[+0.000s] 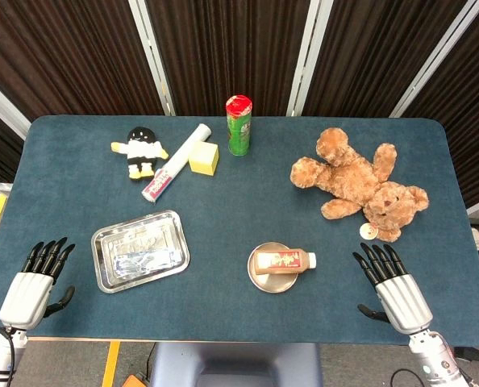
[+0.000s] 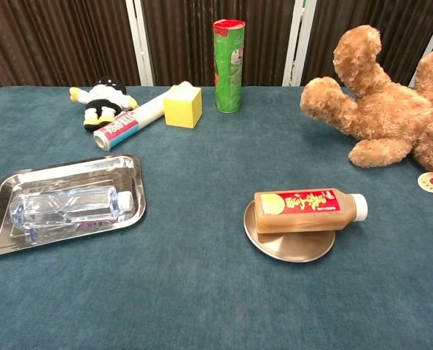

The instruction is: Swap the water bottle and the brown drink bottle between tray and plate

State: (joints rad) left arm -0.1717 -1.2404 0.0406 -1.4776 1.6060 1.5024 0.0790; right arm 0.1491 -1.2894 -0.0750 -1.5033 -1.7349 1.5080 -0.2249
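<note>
**Swap not yet begun: both bottles lie in their starting places**

Nearest the head camera, the left robot hand [image 1: 36, 278] and the right robot hand [image 1: 391, 282] are seen held above the near edge of the worktop [image 1: 239, 193], one at each near corner. Both are shown with fingers spread and straight, and nothing is held in either. Taking the plate [image 1: 264, 280] as the landmark, the brown drink bottle [image 1: 284, 260] is seen lying on its side across it, white cap pointing to the right. The tray [image 1: 102, 242] is placed well to the left of the plate, and the water bottle [image 1: 147, 260] is laid flat inside it. Beyond the plate, a green can [image 1: 239, 125], a yellow block [image 1: 205, 158], a white tube [image 1: 175, 164], a small plush figure [image 1: 141, 151] and a teddy bear [image 1: 356, 184] are spread along the far part of the worktop.

From the chest camera no robot hand is shown. The brown drink bottle [image 2: 307, 209] is seen overhanging the plate [image 2: 289, 248] on the right side, its cap clear of the rim. Left of the plate, the water bottle [image 2: 71, 206] is seen within the tray [image 2: 92, 168], cap toward the plate.

It is judged that nothing of the task has been done: each bottle must yet be lifted out, and the two set down in exchanged places. Since both holders are occupied, one bottle will probably need to be parked on the worktop or held aloft first.
</note>
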